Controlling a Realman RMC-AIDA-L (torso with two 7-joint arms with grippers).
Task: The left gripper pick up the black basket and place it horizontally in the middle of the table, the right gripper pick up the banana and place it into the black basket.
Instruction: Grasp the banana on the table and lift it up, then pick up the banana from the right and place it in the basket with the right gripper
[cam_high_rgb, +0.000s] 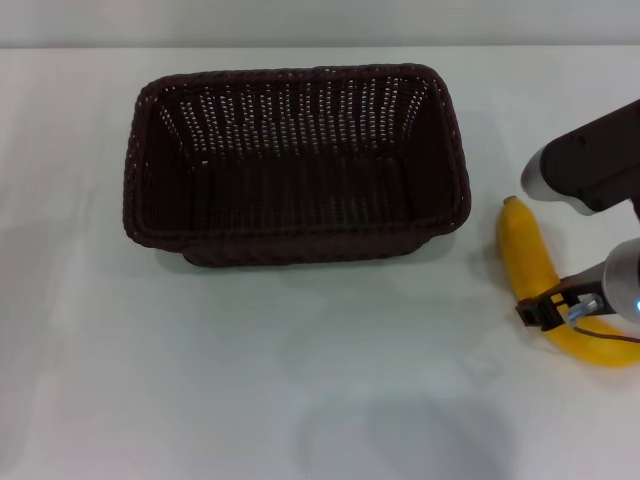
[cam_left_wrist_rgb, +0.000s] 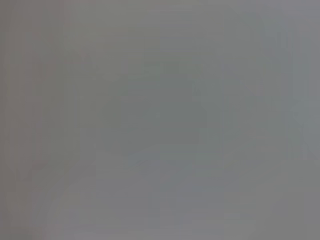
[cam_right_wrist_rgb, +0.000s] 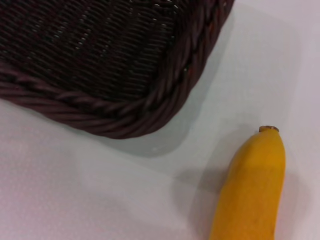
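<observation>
The black basket is seen lying lengthwise across the middle of the white worktop, open side up and holding nothing. The banana lies on the worktop just right of the basket, apart from it, its brownish tip pointing to the far side. The right pincer is placed over the banana's near half, a black finger crossing the fruit; whether it is clamped cannot be told. The left pincer is not seen.
</observation>
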